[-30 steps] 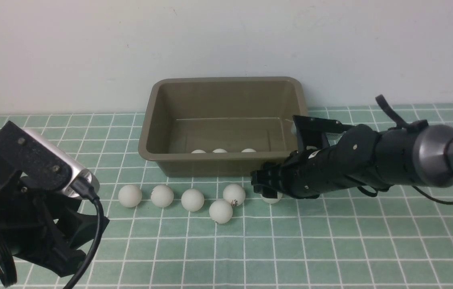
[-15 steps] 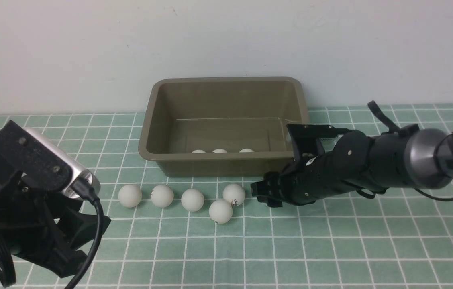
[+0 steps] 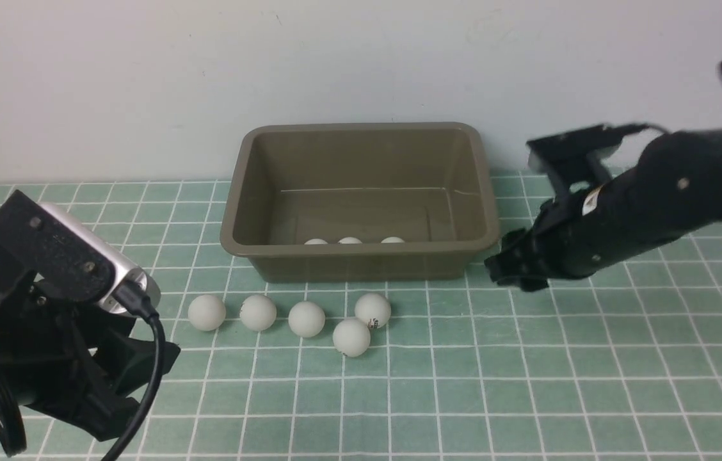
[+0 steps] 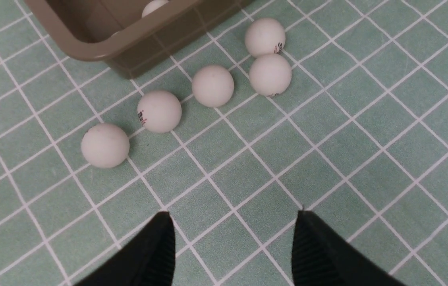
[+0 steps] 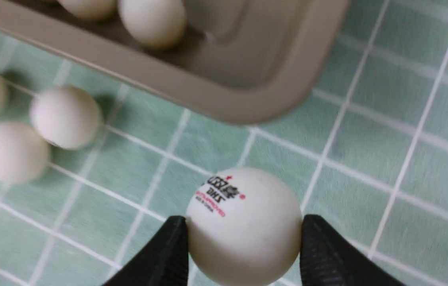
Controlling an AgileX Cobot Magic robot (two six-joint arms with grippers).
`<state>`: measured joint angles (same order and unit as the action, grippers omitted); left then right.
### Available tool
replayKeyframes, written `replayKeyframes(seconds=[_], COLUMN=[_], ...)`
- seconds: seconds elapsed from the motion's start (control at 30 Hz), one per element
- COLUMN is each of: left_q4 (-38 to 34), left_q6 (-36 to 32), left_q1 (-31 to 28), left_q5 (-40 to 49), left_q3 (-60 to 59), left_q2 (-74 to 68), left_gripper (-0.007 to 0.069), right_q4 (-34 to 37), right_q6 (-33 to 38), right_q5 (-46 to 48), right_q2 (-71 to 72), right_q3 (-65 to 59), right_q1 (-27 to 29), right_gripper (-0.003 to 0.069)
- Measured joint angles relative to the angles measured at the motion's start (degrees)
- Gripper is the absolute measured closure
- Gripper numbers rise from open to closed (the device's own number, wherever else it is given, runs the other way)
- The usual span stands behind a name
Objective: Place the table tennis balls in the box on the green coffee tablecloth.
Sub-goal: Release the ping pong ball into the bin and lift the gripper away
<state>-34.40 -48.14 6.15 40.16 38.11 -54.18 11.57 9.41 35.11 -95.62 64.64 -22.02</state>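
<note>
The olive-brown box stands at the back of the green coffee tablecloth, with three table tennis balls inside along its near wall. Several more white balls lie in a loose row on the cloth in front of it. My right gripper hangs above the cloth, just right of the box's near right corner. It is shut on a logo-printed ball, which the fingers hide in the front view. My left gripper is open and empty, low at the front left, short of the row.
A plain white wall runs right behind the box. My left arm's wrist camera and its black cable stand at the front left. My right arm reaches in from the right edge.
My right gripper shut on the rightmost ball of the row. It lifted the ball off the cloth and carried it up and to the right. The left arm has not moved.
</note>
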Motion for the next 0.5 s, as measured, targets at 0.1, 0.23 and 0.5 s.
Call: replayKeyframes(seconds=[0.1, 0.23, 0.5], left_q4=[-0.92, -2.6, -4.66], left_q6=[0.0, -0.25, -2.74], left_q1=[0.0, 0.0, 0.0], left_q5=[0.0, -0.12, -0.48], left_q3=[0.0, 0.0, 0.0], left_q2=[0.0, 0.0, 0.0], left_gripper=[0.0262, 0.0262, 0.0262], right_q4=[4.53, 12.9, 21.55], right_q6=[5.54, 15.26, 24.55], right_q5=[-1.38, -3.77, -3.12], right_q2=[2.54, 0.63, -14.13], right_q3=[0.8, 4.33, 18.12], right_q1=[0.0, 0.0, 0.0], right_gripper=[0.033, 0.033, 0.033])
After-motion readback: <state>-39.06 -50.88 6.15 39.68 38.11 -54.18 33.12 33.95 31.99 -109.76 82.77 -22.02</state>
